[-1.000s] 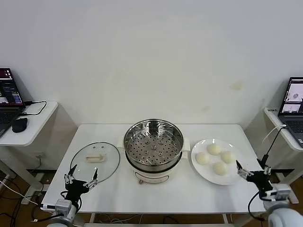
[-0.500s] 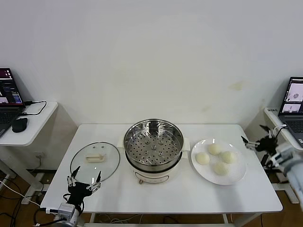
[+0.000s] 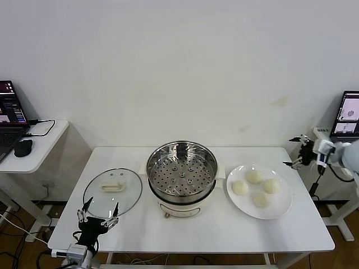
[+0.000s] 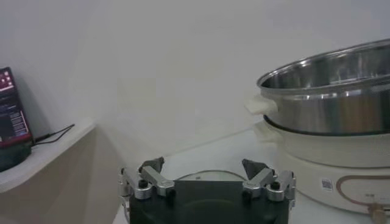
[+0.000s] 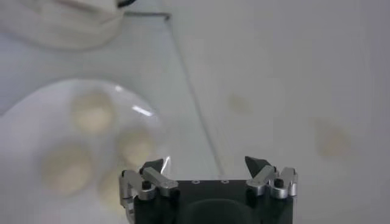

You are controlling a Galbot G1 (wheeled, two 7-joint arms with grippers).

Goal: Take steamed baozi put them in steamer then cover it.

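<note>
I can't make out any readable text from here. The steamer (image 4: 329,115) has a small square code sticker and an outlined control panel on its cream base, but the marks are too small for me to read. The laptop (image 3: 11,106) at my left and the laptop (image 3: 349,115) at my right show lit windows with nothing legible.

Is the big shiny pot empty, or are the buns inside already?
Empty. The round stainless-steel steamer pot shows only its bare holed tray; all four cream-white buns sit on the flat white plate.
</note>
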